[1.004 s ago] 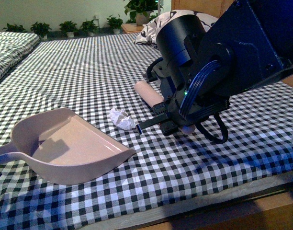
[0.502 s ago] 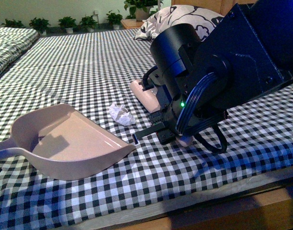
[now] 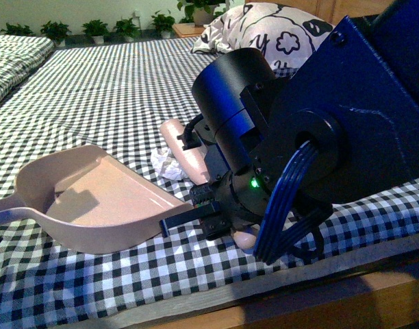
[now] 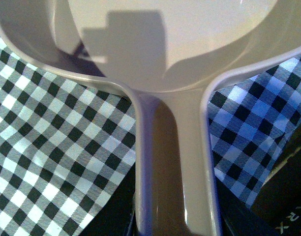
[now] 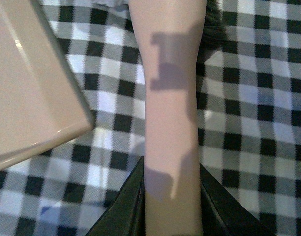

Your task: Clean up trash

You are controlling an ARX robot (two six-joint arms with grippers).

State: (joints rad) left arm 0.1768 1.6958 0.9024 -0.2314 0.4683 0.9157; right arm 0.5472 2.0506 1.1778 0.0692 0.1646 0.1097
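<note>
Since the right gripper [image 5: 171, 216] is clamped on the pink brush [image 3: 184, 152] and the left, apparently, on the dustpan [image 3: 93, 205] handle, sweep the trash [image 3: 164, 164] low and slow toward its lip.

I see a bed [image 3: 93, 89] under black-and-white checked cloth. On it lie a pink dustpan [image 3: 93, 202] near left, a paper wad [image 3: 165, 166] just beyond, and a patterned pillow [image 3: 264, 27] far right.

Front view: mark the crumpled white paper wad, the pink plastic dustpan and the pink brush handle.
Crumpled white paper wad [image 3: 166, 165], front view, on its visible crinkled middle.
Pink plastic dustpan [image 3: 93, 199], front view, on the bare inner floor of the pan.
Pink brush handle [image 3: 184, 147], front view, on the upper stretch beside the wad.
</note>
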